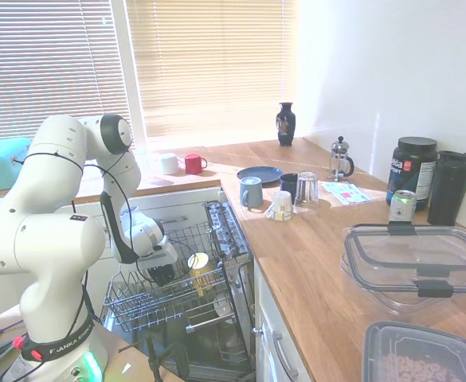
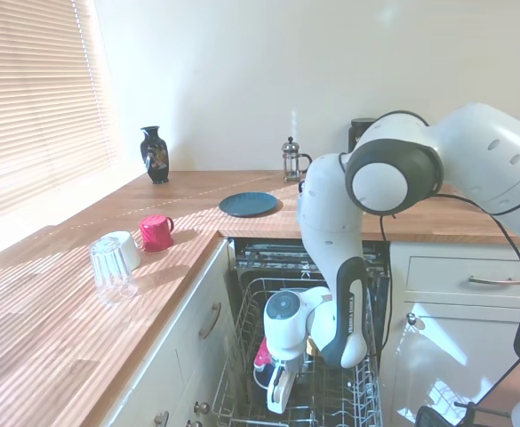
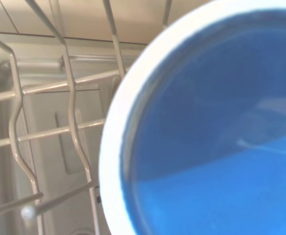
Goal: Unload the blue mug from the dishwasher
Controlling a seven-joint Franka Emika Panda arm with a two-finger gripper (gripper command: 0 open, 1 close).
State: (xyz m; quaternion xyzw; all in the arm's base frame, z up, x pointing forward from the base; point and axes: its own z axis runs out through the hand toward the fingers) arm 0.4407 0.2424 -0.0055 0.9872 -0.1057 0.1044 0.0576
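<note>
While the first exterior view placed the gripper (image 1: 162, 273) low in the dishwasher (image 1: 186, 296) rack, finger state indiscernible, and the second agreed, the wrist view was filled by the blue mug (image 3: 216, 132), suggesting the grasping step, with a lift presumably next.

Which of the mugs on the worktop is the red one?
The red mug near the window blinds, next to the white cup. The others, by the dark plate, are grey-blue, dark and cream.
</note>
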